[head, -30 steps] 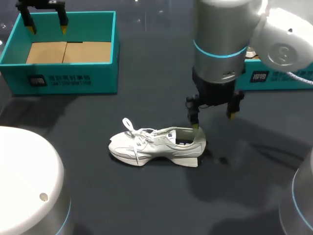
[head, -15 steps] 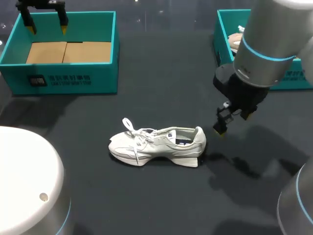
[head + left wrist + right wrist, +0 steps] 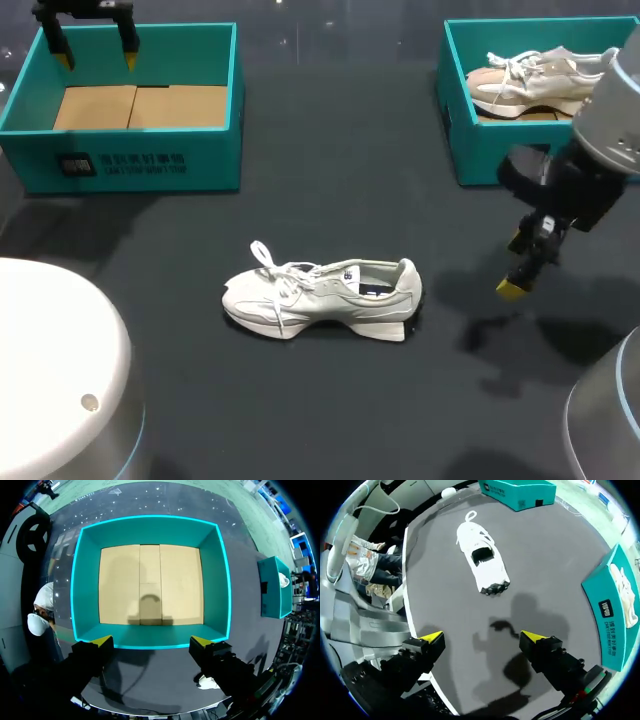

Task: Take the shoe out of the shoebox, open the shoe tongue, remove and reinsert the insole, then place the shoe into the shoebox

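So: shoe (image 3: 320,300) lies on the table (image 3: 330,200), long axis across, heel end toward right gripper (image 3: 515,265), which hangs spread & empty, near but apart. Well off, left gripper (image 3: 97,58), also spread & empty, sits over the left shoebox (image 3: 120,165). Nearer one: the right.

The left arm (image 3: 85,12) hangs at far left, jaws spread wide and empty, pointing straight down. The right arm (image 3: 612,120) comes in low from the right, wrist tilted, jaws likewise apart, gripping nothing.
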Available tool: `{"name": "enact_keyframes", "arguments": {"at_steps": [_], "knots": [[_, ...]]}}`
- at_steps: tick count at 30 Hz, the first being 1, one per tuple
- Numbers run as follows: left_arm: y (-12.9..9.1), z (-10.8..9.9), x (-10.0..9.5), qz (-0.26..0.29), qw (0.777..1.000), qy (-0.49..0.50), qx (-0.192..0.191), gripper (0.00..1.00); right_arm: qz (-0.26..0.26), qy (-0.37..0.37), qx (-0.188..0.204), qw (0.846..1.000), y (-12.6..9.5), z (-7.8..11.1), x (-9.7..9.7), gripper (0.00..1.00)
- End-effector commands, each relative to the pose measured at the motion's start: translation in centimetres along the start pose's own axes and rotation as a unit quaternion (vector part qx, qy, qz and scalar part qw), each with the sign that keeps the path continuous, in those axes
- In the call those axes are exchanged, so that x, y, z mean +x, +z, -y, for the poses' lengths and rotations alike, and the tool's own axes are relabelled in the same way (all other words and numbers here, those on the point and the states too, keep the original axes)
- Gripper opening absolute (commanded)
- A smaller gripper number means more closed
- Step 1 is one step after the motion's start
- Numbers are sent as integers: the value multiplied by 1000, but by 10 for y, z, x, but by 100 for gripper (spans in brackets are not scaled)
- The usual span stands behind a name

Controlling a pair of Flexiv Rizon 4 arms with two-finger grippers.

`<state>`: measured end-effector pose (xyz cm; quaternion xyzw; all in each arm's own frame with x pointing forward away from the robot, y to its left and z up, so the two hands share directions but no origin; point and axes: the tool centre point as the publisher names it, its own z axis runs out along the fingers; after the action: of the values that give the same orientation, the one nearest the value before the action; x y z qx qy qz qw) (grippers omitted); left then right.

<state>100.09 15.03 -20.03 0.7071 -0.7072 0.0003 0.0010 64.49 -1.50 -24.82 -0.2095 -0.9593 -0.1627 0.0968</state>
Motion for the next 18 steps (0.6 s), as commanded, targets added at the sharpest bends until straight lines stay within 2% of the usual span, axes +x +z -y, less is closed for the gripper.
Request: {"name": "enact_keyframes", "arguments": {"at_steps": [1,2,4,6,7,9,11,13,16,18], "knots": [[0,0,0,0,1000,0,0,100,-61,-143,-198,968,4,11,-5,100],[0,0,0,0,1000,0,0,100,-57,-150,-195,968,10,13,-8,100],[0,0,0,0,1000,0,0,100,-57,-174,-233,955,17,19,-14,100],[0,0,0,0,1000,0,0,100,-49,-179,-252,950,25,23,-18,100],[0,0,0,0,1000,0,0,100,-44,-190,-275,941,28,26,-20,100],[0,0,0,0,1000,0,0,100,5,-200,-306,931,33,31,-22,100],[0,0,0,0,1000,0,0,100,19,-192,-325,926,37,37,-26,100],[0,0,0,0,1000,0,0,100,9,-194,-346,918,40,42,-29,100],[0,0,0,0,1000,0,0,100,8,-177,-333,926,40,46,-31,100],[0,0,0,0,1000,0,0,100,8,-177,-333,926,40,46,-31,100]]}}
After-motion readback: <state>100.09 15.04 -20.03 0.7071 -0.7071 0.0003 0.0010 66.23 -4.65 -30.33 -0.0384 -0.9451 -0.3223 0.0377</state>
